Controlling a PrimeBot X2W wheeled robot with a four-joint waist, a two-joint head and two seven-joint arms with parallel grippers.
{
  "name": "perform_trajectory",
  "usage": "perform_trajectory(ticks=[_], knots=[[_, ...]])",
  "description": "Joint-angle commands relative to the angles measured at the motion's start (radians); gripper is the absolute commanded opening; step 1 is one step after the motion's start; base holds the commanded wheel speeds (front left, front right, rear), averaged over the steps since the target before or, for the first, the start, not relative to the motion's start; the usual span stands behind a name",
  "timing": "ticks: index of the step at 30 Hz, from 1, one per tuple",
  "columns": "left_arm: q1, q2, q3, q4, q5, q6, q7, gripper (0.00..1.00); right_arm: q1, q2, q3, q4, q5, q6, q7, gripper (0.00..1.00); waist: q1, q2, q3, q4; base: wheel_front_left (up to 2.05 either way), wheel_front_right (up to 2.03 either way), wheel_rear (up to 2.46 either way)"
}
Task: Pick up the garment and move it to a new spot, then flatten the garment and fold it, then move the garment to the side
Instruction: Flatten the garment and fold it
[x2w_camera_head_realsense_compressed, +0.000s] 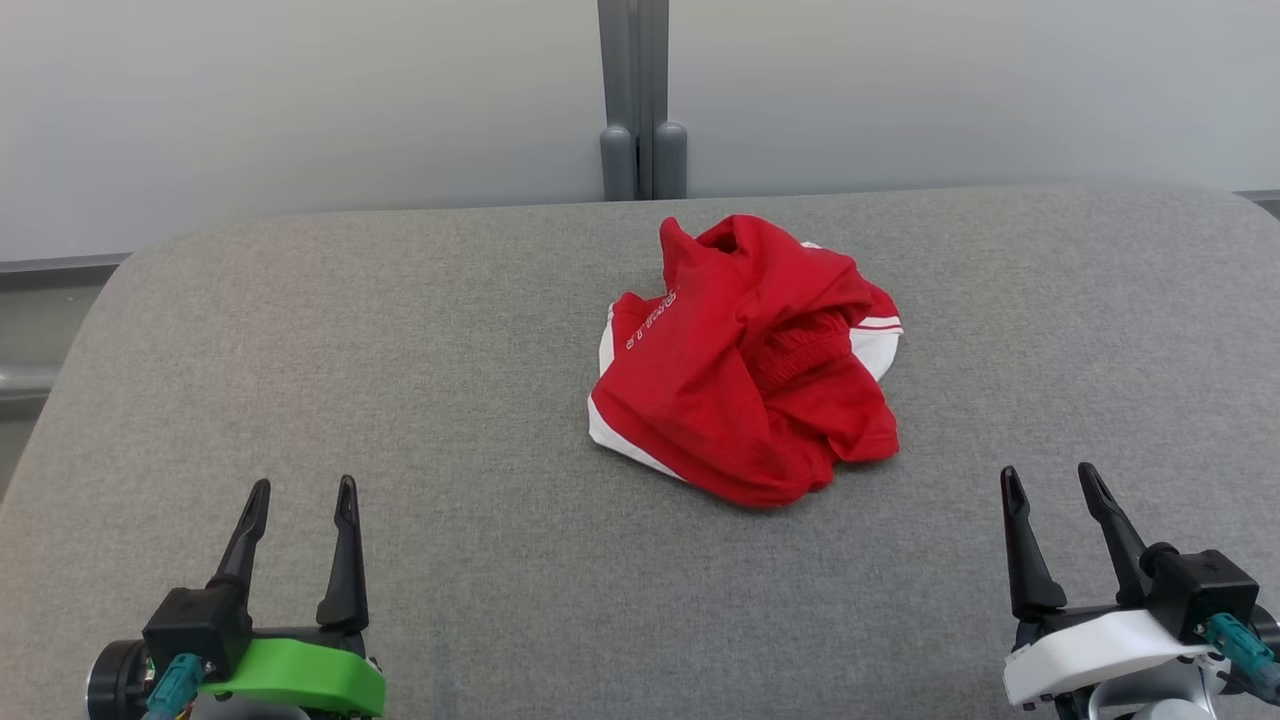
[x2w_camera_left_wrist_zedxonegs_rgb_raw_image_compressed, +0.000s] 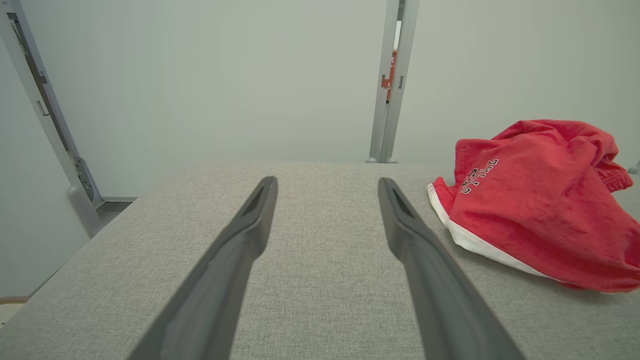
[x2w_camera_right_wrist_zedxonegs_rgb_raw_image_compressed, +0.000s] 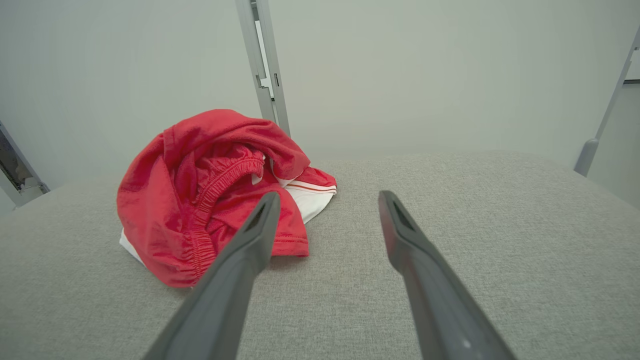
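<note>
A red garment with white trim lies crumpled in a heap on the grey fabric table, a little right of centre. In the left wrist view the garment sits to the right, showing dark lettering. In the right wrist view the garment sits to the left, its elastic waistband facing me. My left gripper rests at the lower left, open and empty, well clear of the cloth. At the lower right my right gripper is open too, with nothing between its fingers, a short way from the heap's near edge.
A grey upright post stands behind the table against a pale wall. The table's far corners are rounded, and its left edge drops off toward the floor. Bare grey fabric surrounds the heap on every side.
</note>
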Motion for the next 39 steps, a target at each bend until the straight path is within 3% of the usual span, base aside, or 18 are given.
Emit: perform_trajectory(ticks=[1,31,39], knots=[[0.005,-0.004,0.007,0.003,0.006,-0.005,-0.001,1.00,0.005,0.002,-0.003,-0.004,-0.005,0.000,-0.003,1.00,0.0000,0.0000,0.000,0.000,0.00,0.00,0.00],[-0.003,-0.033,0.047,0.022,0.044,-0.029,-0.001,1.00,-0.002,0.007,-0.004,0.011,-0.005,0.000,-0.003,1.00,0.0000,0.0000,-0.007,-0.002,0.00,0.00,0.00],[-0.066,-0.037,-0.003,0.030,0.062,-0.033,-0.001,1.00,-0.011,0.009,-0.002,0.015,0.000,0.000,-0.003,1.00,0.0000,0.0000,-0.001,-0.009,0.00,0.00,0.00]])
